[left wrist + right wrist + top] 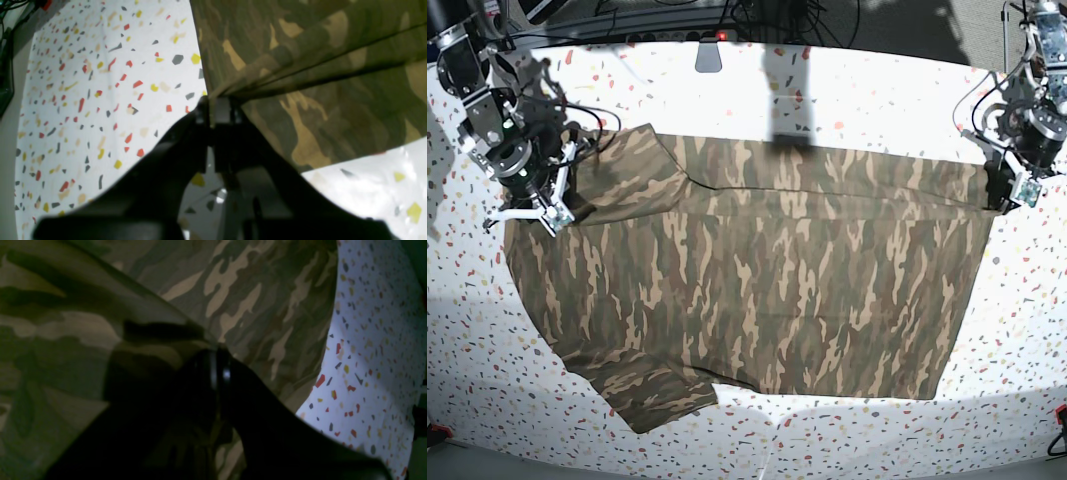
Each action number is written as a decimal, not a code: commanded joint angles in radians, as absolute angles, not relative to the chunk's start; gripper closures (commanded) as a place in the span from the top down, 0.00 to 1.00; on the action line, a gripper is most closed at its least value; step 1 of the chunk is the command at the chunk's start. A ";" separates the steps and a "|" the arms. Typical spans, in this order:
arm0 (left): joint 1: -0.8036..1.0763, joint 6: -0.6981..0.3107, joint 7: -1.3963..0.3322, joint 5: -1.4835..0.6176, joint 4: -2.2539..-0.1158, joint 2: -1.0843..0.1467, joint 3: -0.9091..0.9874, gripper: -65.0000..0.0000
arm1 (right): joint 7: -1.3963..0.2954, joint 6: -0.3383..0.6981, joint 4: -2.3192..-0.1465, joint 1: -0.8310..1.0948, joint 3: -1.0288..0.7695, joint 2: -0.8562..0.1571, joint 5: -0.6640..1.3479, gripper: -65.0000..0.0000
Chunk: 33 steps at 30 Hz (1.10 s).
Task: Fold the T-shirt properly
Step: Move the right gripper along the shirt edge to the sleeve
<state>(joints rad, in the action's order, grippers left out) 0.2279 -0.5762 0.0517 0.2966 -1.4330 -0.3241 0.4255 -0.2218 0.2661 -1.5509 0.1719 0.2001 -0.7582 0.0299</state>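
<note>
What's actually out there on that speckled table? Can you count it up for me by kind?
Shirts: 1, the camouflage T-shirt, spread on the speckled table.
Robot grippers: 2, the left gripper and the right gripper, each pinching an edge of the shirt.
Total: 3

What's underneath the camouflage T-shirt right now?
The T-shirt lies spread on the speckled table, which shows all around it. Whatever part of the table lies beneath the cloth is covered, so nothing more can be told.
</note>
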 commanded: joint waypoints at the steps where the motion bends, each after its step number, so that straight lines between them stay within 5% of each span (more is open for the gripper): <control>1: 0.215 -0.555 0.075 0.287 -1.446 -0.344 0.435 0.00 | -0.210 0.248 -1.562 0.161 0.191 -0.775 0.026 0.00; 6: 0.210 -0.554 0.078 0.287 -1.446 -0.344 0.435 0.04 | -0.210 0.248 -1.562 0.161 0.190 -0.775 0.002 0.01; 9: 0.210 -0.554 0.078 0.287 -1.446 -0.344 0.435 0.28 | -0.210 0.247 -1.562 0.160 0.190 -0.775 0.001 0.35; 11: 0.210 -0.553 0.078 0.287 -1.446 -0.344 0.435 0.31 | -0.210 0.247 -1.562 0.160 0.190 -0.775 0.001 0.43; 23: 0.224 -0.543 -0.002 0.287 -1.464 -0.391 0.435 0.31 | -0.229 0.221 -1.601 0.162 0.188 -0.788 0.000 0.43; 33: 0.424 -0.567 0.007 0.287 -1.692 -0.438 0.427 0.31 | -0.301 0.220 -1.702 0.168 0.188 -0.811 0.000 0.43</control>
<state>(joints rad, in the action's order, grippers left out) 0.4217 -0.5785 -0.0029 0.2943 -1.6779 -0.4210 0.4217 -0.3161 0.2359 -1.6840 0.1776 0.1993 -0.7902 0.0032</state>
